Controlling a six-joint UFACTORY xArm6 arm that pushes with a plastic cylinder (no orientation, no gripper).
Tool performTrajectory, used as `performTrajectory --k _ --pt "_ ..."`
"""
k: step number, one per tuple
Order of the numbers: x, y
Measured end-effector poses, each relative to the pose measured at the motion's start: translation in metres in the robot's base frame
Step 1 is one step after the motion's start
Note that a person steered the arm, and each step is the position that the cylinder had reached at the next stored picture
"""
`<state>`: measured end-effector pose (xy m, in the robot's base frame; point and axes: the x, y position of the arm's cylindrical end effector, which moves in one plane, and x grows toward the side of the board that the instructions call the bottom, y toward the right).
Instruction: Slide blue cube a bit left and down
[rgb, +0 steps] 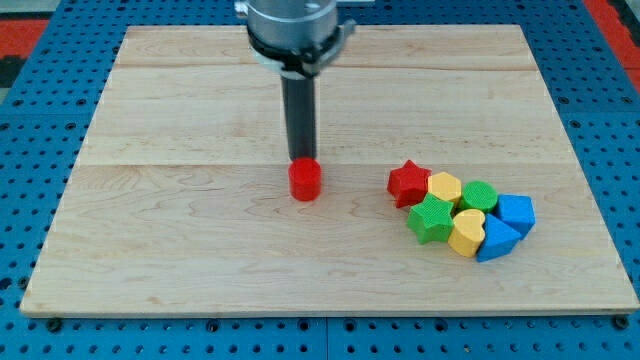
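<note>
A: While the tip (301, 157) sits just above the red cylinder (305, 180) at mid-frame, is the blue cube (517, 211) being pushed yet?

B: No. The cube lies at the right end of the cluster in the lower right of the worktop (180, 230), touching another blue block (496, 240), well apart from the tip. There is no gripper, only a rod.

A: So the approach remains?

B: Likely; the tip would need to reach the cube's upper right side, then push left and down.
</note>
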<state>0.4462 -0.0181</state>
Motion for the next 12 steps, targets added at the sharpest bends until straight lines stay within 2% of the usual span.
performTrajectory --k 1,2,3,4,5,6,7,8,9,10,11,12 --pt "-0.001 -0.039" --pt "0.036 -0.013" --pt "0.038 0.073" --pt "0.038 0.073" --pt "0.024 0.029" --pt "-0.025 0.088" --pt "-0.034 0.192" --pt "0.008 0.278" --pt "0.05 0.318" --pt "0.085 0.311" --pt "0.102 0.29" --pt "0.098 0.265"
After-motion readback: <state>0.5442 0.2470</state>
